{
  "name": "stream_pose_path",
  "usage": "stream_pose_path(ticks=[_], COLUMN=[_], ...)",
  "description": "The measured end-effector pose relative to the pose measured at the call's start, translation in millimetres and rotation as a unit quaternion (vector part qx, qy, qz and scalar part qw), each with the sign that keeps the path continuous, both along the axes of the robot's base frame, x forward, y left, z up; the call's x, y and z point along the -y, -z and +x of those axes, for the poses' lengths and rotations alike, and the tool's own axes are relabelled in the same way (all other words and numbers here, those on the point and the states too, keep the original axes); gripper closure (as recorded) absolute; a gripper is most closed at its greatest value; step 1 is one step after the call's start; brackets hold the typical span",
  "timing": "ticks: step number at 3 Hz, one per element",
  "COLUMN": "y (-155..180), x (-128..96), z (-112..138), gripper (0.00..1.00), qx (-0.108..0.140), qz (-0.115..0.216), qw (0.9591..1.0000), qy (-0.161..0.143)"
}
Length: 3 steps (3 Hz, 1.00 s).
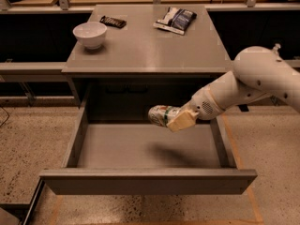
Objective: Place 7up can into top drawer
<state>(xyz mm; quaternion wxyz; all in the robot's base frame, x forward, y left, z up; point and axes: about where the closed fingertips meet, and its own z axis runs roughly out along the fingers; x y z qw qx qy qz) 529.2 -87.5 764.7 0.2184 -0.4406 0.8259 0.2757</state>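
Nearest to me the top drawer (147, 181) stood pulled out, its front panel facing the room. Above its floor, right of the middle and toward the back, the gripper (178, 120) had its fingers closed on the 7up can (161, 115). The can lay on its side, its long axis pointing left, away from the gripper, and it hung clear of the floor, between the side walls. I judged that only lowering remained, with open room below and leftward. Farther back, on the cabinet top (145, 50), stood a white bowl (90, 33) and a snack bag (176, 19).
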Motion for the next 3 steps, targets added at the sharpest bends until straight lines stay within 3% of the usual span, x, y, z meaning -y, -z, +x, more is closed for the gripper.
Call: stream_pose_path(ticks=[1, 2, 3], y=[40, 75, 81], x=[-6, -13, -17], z=[6, 10, 19], gripper=[0.85, 0.6, 0.36], qx=[-0.024, -0.037, -0.019], qz=[0.0, 0.014, 0.024], qw=[0.9997, 0.9991, 0.9992], qy=[0.004, 0.014, 0.026])
